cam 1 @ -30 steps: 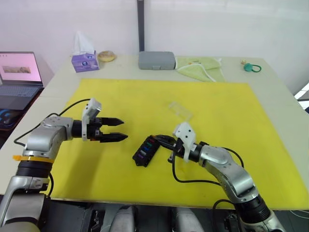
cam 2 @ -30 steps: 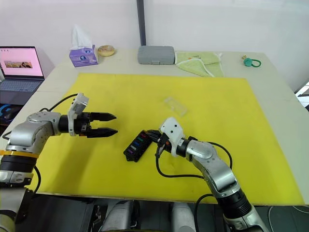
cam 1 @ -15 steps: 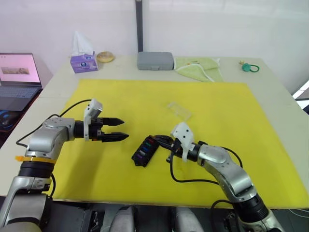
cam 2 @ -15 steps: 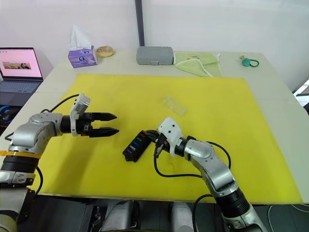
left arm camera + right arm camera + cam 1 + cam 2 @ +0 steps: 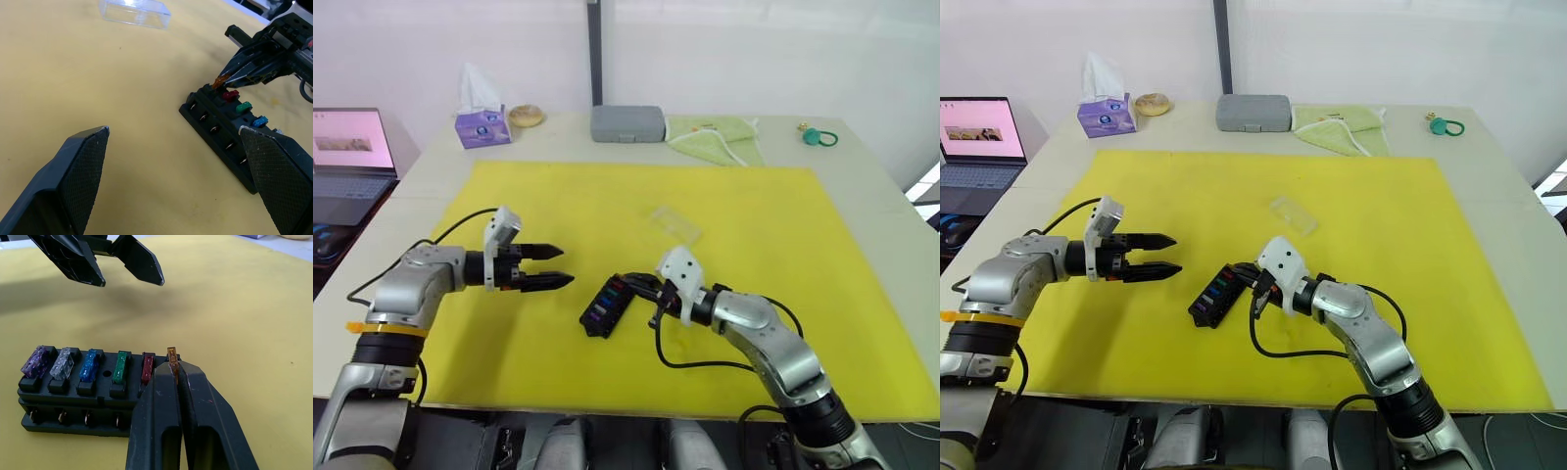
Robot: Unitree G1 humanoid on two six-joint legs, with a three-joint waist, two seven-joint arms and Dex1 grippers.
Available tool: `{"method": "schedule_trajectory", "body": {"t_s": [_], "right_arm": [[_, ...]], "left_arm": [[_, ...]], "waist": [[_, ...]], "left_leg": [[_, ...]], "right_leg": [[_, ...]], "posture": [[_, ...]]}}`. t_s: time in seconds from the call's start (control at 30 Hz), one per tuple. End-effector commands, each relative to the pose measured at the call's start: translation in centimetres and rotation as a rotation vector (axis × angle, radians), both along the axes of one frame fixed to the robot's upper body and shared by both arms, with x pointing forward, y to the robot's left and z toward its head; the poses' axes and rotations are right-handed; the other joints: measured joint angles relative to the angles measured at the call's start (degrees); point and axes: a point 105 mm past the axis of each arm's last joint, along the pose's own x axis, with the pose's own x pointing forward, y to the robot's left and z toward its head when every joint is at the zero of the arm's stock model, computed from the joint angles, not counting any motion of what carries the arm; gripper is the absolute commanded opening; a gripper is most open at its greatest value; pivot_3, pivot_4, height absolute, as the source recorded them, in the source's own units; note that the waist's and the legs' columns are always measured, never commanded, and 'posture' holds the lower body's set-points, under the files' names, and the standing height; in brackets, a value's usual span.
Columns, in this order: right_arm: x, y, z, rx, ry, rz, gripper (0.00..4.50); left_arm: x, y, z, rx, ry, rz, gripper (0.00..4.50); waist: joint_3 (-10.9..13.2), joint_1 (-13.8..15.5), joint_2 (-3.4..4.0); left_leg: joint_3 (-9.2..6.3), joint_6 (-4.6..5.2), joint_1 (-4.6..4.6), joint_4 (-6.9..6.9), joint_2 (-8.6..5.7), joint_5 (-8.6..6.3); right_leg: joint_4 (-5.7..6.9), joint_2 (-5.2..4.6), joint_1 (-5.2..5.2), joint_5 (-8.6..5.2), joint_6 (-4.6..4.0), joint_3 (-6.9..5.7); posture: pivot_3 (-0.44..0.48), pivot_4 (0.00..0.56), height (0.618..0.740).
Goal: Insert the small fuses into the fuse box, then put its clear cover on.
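Two grippers work over a yellow mat that covers most of the table. At far left of the head views a laptop sits at the frame edge, with a tissue box in the upper left. The left gripper hovers left of centre, jaws apart and holding nothing, its tips pointing right toward the fuse box. That black box lies just below centre on the mat, slanted. In the right wrist view five fuses stand in its slots in a row: purple, grey, blue, green and red. The right gripper comes in from the lower right, fingers pinched together on an orange fuse, held at the box's end slot beside the red one; whether it is seated I cannot tell. The clear cover lies on the mat up and to the right of the box, well apart from it. A grey case and a green cloth sit along the top edge of the table, a teal ring in the upper right
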Motion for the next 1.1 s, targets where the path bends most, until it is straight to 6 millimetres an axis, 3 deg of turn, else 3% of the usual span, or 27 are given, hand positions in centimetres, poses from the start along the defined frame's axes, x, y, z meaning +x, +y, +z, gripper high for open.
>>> {"method": "schedule_trajectory", "body": {"t_s": [0.03, 0.43, 0.53, 0.63, 1.0, 1.1], "right_arm": [[-0.5, 0.1, -1.9, -0.045, 0.069, 0.016, 0.0], [-0.4, -0.4, -2.2, -0.054, 0.101, -0.01, 0.0], [-0.3, -0.5, -1.6, -0.037, 0.082, -0.01, 1.0], [-0.7, -0.5, -0.8, -0.013, 0.053, 0.011, 2.41], [-0.9, -1.4, 1.2, 0.093, 0.04, 0.011, 2.41], [-0.4, -2.5, 1.5, 0.132, 0.067, -0.046, 2.41]], "left_arm": [[0.1, 0.3, 1.2, -0.021, -0.046, 0.01, 4.47], [0.3, 0.1, 1.2, -0.019, -0.05, 0.012, 4.47], [0.3, 0.2, 1.2, -0.02, -0.05, 0.014, 4.5], [0.2, 0.2, 1.1, -0.02, -0.047, 0.014, 4.5], [0.3, -0.1, 1.2, -0.027, -0.045, 0.012, 4.5], [0.3, 0.2, 1.3, -0.023, -0.046, 0.017, 4.5]], "waist": [[0.0, -0.04, 0.0], [-0.01, -0.03, -0.01], [-0.01, 0.03, -0.01], [-0.02, 0.04, -0.02], [-0.02, 0.19, -0.03], [-0.02, 0.21, -0.03]], "left_leg": [[0.0, 0.0, 0.02, 0.0, 0.0, 0.0], [0.02, 0.0, 0.3, -0.02, 0.01, 0.0], [0.02, 0.0, 0.3, -0.03, 0.0, 0.0], [0.02, 0.0, 0.3, -0.02, 0.0, 0.0], [0.03, 0.0, 0.29, -0.04, 0.01, 0.0], [0.02, 0.0, 0.29, -0.04, 0.01, 0.0]], "right_leg": [[0.0, 0.0, 0.02, 0.0, 0.0, 0.0], [0.0, 0.0, 0.25, -0.01, -0.03, 0.02], [0.0, 0.0, 0.26, -0.01, -0.03, 0.02], [0.0, 0.0, 0.26, -0.01, -0.03, 0.03], [-0.01, 0.0, 0.25, -0.02, -0.04, 0.03], [-0.01, 0.0, 0.25, -0.02, -0.04, 0.03]], "posture": [[0.0, 0.15, 0.737], [0.0, 0.15, 0.737], [0.0, 0.15, 0.737], [0.0, 0.15, 0.737], [0.0, 0.15, 0.737], [0.0, 0.15, 0.737]]}}
